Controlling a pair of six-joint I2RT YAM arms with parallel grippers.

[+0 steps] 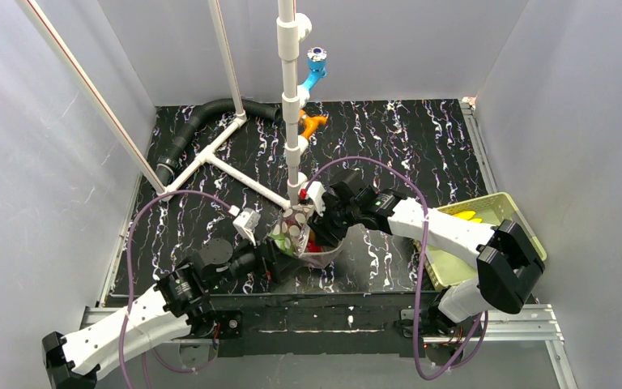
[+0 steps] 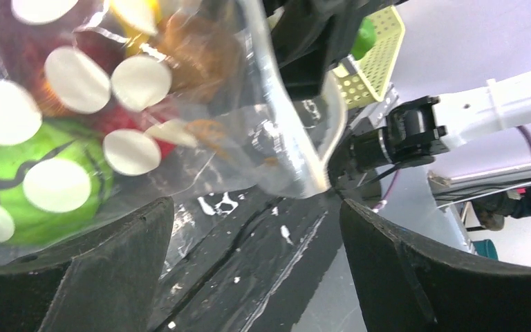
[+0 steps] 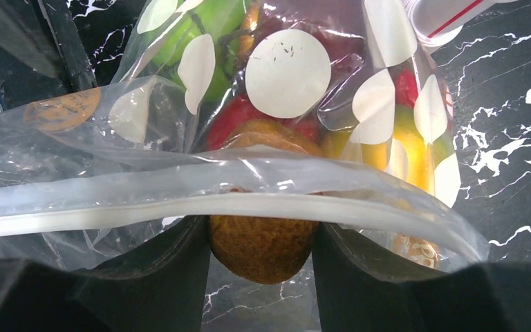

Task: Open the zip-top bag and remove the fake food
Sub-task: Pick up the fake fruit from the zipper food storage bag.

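**Top view.** The bag [image 1: 298, 237] stands at the middle of the surface [image 1: 421, 146], close to its near edge, at the foot of the white pipe frame [image 1: 291, 121]. The left fingers [image 1: 278, 258] sit at its near-left side. The right fingers [image 1: 321, 229] meet it from the right. A mesh basket [image 1: 498, 198] rests at the right edge of the surface.

**Left wrist view.** The left fingers [image 2: 256, 207] are spread wide and released, with only bare surface between them. The bag lies up and to the left, partly over one finger, with its dotted face toward the camera. The fake food [image 2: 34, 187] shows through the plastic.

**Right wrist view.** The bag mouth is open, and the zip strip [image 3: 180, 207] runs across in front of the fingers. The right fingers [image 3: 263, 232] are clenched on an orange-brown piece [image 3: 263, 252], and both inner faces touch it. The red, green and yellow pieces lie deeper in the bag. Whether the held piece has cleared the lip cannot be told.

**Step in hand (judgement).** Opening is complete. Removal is under way with the orange-brown piece.

**Next move (judgement).**
1. Draw the piece straight back through the mouth, keeping it clear of the zip strip.
2. Nothing restrains the bag, so it may lift or drag along with the piece. The left fingers should grip a bag edge first.
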